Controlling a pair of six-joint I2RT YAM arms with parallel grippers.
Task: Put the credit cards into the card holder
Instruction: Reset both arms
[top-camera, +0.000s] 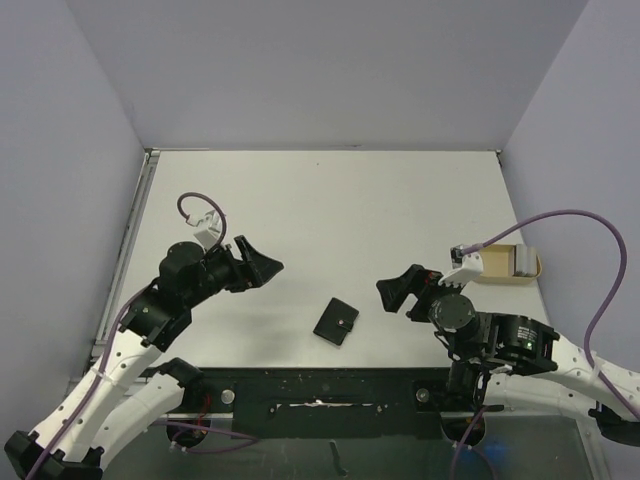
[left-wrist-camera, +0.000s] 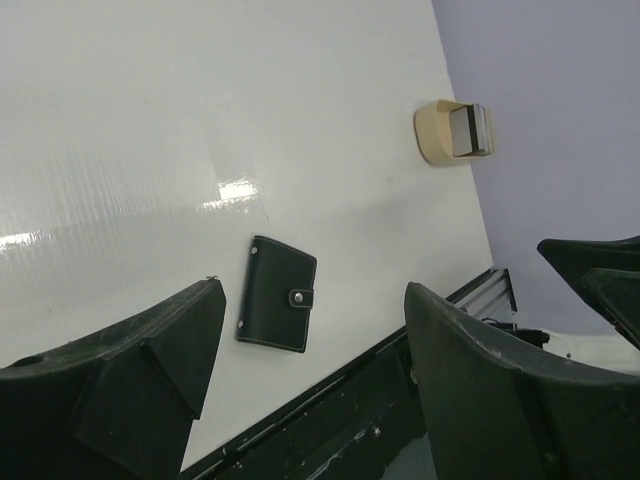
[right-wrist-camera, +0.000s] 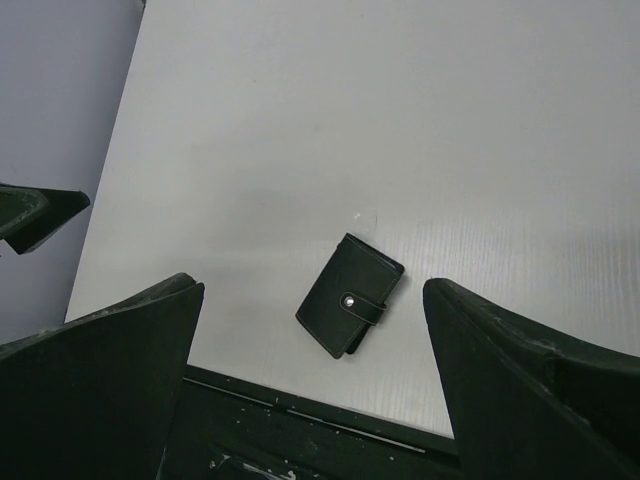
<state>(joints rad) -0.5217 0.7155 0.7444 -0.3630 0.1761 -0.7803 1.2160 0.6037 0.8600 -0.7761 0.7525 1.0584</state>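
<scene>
On the table, the card holder lies between left claw and right claw, both wide.

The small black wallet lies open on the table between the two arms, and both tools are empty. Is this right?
No: the small black square fold-over wallet is closed, its snap tab fastened, as the right wrist view shows. It lies on the white table between the arms, and the left tool and right tool are empty.
</scene>
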